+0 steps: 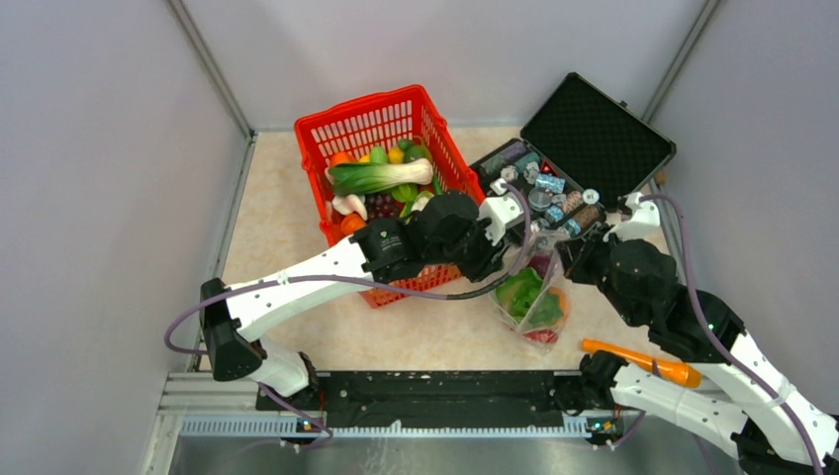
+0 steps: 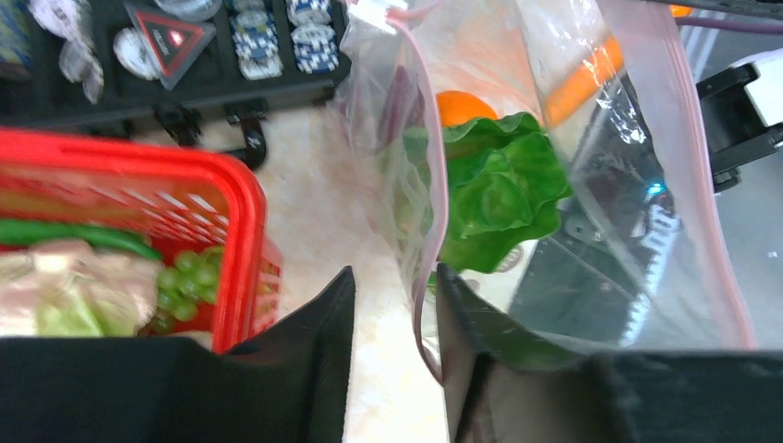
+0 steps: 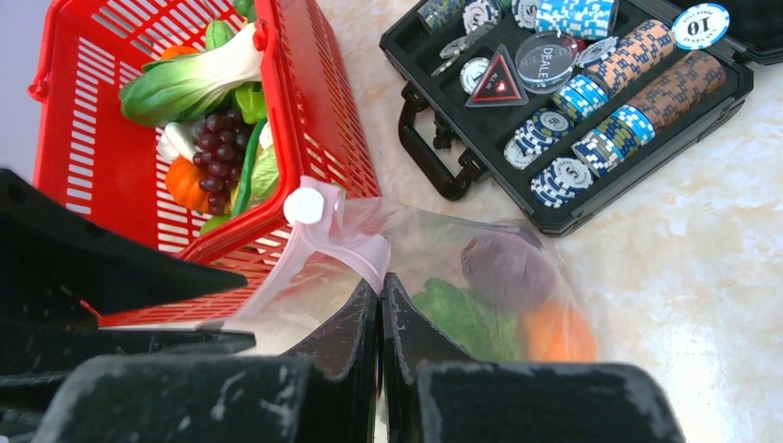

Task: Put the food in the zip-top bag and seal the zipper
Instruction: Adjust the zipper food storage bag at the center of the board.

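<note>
The clear zip-top bag stands in the middle right and holds green lettuce, an orange round and a purple piece. My right gripper is shut on the bag's pink zipper strip, just below the white slider. My left gripper is open at the bag's other side. The zipper strip hangs between its jaws, close to the right finger. The bag's mouth gapes open, with the lettuce and the orange round showing inside. In the top view the left gripper and right gripper flank the bag's top.
The red basket with more toy food stands at the back left, close to the left arm. An open black case of poker chips lies at the back right. An orange carrot lies near the right arm's base.
</note>
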You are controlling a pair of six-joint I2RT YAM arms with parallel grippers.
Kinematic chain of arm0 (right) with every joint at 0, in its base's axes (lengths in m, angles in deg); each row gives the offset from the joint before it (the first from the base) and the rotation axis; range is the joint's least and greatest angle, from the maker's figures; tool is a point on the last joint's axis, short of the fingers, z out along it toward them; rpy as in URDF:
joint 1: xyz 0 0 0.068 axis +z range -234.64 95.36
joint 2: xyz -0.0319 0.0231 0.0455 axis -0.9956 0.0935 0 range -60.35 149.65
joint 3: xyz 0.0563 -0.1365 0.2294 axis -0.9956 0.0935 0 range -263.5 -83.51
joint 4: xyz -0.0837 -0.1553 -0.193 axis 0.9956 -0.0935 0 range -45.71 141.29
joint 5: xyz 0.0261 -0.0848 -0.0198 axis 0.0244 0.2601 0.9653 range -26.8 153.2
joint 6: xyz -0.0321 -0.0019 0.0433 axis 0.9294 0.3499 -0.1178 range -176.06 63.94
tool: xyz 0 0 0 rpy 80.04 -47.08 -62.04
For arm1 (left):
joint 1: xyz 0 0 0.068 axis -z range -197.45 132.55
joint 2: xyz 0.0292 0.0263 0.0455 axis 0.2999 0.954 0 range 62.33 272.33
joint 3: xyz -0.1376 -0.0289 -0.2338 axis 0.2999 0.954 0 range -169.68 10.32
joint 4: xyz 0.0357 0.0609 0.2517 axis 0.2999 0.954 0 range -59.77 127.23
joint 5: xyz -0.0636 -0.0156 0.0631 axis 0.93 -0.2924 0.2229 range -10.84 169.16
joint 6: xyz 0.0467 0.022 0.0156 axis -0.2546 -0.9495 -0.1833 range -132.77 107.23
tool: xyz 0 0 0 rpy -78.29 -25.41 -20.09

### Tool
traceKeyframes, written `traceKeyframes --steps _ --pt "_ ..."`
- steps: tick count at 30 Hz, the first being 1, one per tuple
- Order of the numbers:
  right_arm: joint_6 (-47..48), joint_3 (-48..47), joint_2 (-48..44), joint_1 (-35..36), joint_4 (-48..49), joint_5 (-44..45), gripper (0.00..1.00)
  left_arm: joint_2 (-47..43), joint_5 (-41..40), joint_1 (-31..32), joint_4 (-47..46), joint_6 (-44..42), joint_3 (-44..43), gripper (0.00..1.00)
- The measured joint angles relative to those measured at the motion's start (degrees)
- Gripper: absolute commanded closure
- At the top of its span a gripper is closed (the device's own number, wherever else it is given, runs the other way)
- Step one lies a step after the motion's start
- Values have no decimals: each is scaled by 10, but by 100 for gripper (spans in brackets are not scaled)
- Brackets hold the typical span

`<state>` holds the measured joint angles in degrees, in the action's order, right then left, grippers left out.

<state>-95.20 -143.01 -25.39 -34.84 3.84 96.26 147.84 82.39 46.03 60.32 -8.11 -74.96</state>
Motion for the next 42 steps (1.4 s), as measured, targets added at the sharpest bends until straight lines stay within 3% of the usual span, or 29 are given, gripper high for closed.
traceKeyframes --steps 2,4,11,13,16,17,20,25,32,36,42 --pt "0 0 0 0 2 0 100 0 6 0 13 1 0 89" --pt "0 0 0 0 5 0 100 0 15 0 18 4 0 98" --pt "0 0 -1 0 11 2 100 0 20 0 12 1 -2 97" --pt "0 0 -4 0 10 5 100 -1 18 0 2 0 -2 49" --pt "-1 0 -19 0 5 16 100 -2 9 -3 -19 3 -2 16" --pt "-2 0 -24 0 2 21 100 -2 3 -4 -23 4 -2 9" --pt "-5 0 -39 0 -4 36 100 -4 -15 -10 -40 11 4 1" --pt "-4 0 -44 0 -6 49 100 -43 -24 -49 -68 26 50 1" --pt "1 -2 -17 0 -3 54 100 -129 -17 -237 -93 58 103 1" --pt "0 0 -11 0 11 45 100 -136 16 -302 -95 65 117 2" --pt "-4 10 -10 0 26 27 100 -62 70 -356 -84 61 128 25"
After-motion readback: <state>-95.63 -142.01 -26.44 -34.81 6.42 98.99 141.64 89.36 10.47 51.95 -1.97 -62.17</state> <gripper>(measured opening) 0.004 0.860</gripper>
